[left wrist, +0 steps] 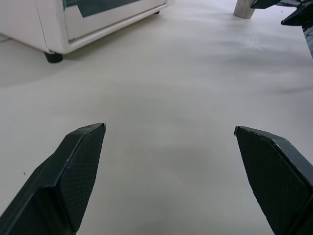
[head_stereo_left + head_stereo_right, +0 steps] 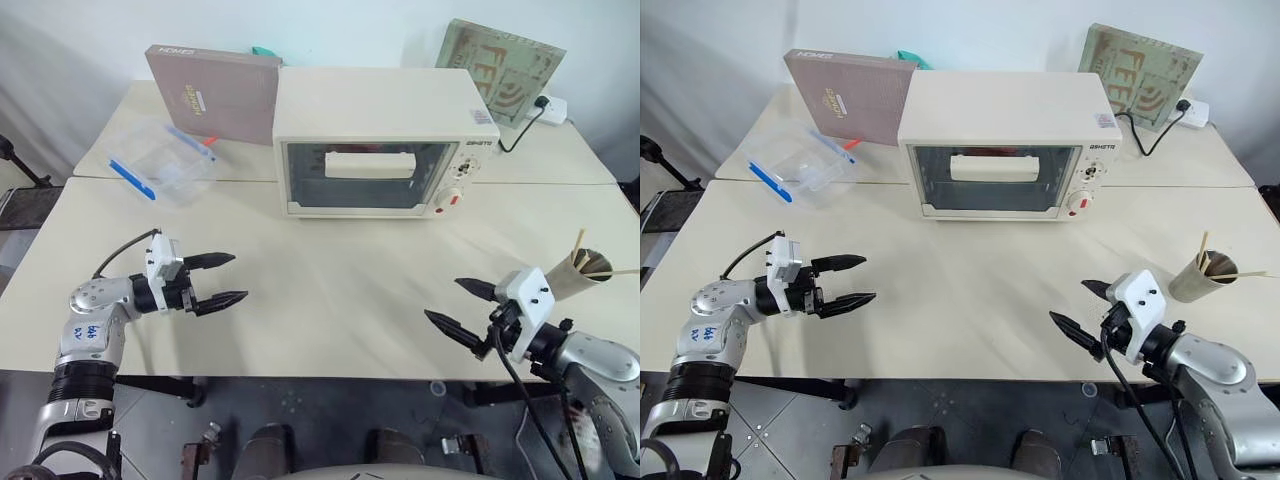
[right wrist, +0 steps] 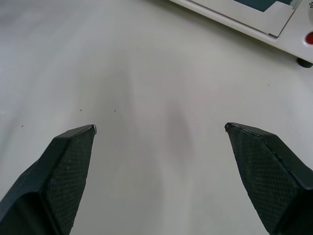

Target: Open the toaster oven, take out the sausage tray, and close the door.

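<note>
Left eye view: toaster oven [image 2: 375, 140] sits mid-worktop, door [image 2: 358, 175] closed – left gripper [image 2: 226, 279] and right gripper [image 2: 462, 308] both jaws wide, empty, well short; handle runs crosswise, roughly midway between them

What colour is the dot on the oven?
Red; the dot on the toaster oven shows best in the right wrist view.
</note>
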You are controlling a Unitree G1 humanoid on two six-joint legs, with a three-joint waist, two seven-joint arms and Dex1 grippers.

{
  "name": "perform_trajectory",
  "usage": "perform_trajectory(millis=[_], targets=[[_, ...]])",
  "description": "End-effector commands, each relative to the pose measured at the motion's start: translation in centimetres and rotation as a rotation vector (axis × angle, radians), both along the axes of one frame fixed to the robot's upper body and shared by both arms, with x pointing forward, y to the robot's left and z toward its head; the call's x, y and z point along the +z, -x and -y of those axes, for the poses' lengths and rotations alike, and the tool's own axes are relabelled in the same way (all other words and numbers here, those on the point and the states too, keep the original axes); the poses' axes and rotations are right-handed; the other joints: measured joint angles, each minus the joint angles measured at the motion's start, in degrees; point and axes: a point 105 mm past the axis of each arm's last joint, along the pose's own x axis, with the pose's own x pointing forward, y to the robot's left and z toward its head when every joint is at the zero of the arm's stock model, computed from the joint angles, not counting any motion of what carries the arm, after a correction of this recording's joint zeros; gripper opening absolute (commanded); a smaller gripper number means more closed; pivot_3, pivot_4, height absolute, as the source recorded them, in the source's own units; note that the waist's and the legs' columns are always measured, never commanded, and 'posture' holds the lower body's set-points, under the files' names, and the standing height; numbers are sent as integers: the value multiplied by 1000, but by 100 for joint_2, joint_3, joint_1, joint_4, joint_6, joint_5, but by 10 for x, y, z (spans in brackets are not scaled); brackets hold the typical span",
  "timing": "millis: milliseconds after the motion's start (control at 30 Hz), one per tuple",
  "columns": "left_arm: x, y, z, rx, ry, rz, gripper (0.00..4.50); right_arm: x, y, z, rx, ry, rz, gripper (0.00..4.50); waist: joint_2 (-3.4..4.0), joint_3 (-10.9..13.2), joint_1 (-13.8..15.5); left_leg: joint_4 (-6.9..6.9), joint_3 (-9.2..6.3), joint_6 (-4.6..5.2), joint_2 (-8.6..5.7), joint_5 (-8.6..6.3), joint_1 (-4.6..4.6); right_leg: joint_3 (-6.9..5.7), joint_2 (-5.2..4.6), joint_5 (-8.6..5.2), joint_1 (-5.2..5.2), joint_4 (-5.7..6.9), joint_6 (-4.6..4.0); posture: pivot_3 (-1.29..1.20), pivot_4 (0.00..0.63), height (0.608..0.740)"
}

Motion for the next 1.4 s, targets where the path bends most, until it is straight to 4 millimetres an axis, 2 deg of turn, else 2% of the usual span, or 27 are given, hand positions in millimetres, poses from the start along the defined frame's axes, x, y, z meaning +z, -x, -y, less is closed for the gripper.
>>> perform_trajectory(millis=[33, 167, 267, 367, 433, 567, 767, 1000, 1100, 1400], targets=[[5, -1, -4, 0, -11, 37, 4500, 5, 1, -2, 28, 17, 24, 4446, 0, 0, 0, 0, 0, 0, 0, 0, 0, 0, 0, 0, 0, 0, 0, 0, 150, 740], [8, -8, -7, 83, 9, 23, 4500, 8, 1, -5, 32, 16, 25, 4446, -2, 1, -2, 0, 0, 0, 0, 0, 0, 0, 0, 0, 0, 0, 0, 0, 150, 740], [10, -3, -4, 44, -2, 28, 4500, 12, -1, -11, 44, 39, 12, 4446, -2, 1, -1, 1, 0, 0, 0, 0, 0, 0, 0, 0, 0, 0, 0, 0, 150, 740], [15, -1, 0, 35, 8, 29, 4500, 22, -9, -25, 49, 75, 25, 4446, -3, 2, -12, 4, 0, 0, 1, 0, -1, 2, 0, 0, -1, 3, 0, 0, 150, 740], [19, -3, 3, 26, 33, 25, 4500, 34, -16, -45, 112, 80, 56, 4446, -3, 2, -31, 2, 0, 0, 2, 0, 0, 2, 0, 0, -4, 6, 0, 0, 150, 740], [32, -7, 7, 10, 108, 62, 4500, 52, -40, -67, 179, 93, 124, 4446, -8, 5, -28, 2, 0, -1, 3, 0, -1, 4, 2, 0, -7, 7, 0, 0, 150, 740], [40, -9, 11, -2, 157, 106, 4500, 71, -84, -81, 189, 90, 187, 4446, -17, 10, -22, 7, 0, -1, 1, 0, -7, 2, 1, 0, -8, 7, 0, 0, 150, 740], [50, -5, 9, 12, 223, 136, 4500, 90, -113, -80, 171, 117, 262, 4446, -18, 11, -48, 5, 1, -2, 1, 0, -9, 2, 2, 0, -14, 14, 0, 0, 150, 740], [47, -1, 7, 26, 212, 141, 4500, 104, -122, -77, 158, 105, 308, 4446, -18, 11, -79, 5, 1, -2, 2, 0, -9, 2, 2, 0, -14, 14, 0, 0, 150, 740], [42, 0, 7, 43, 206, 131, 4500, 125, -117, -86, 230, 63, 388, 4446, -18, 11, -164, 2, -1, -2, 2, 0, -8, 2, 2, 0, -15, 17, 0, 0, 150, 740]])
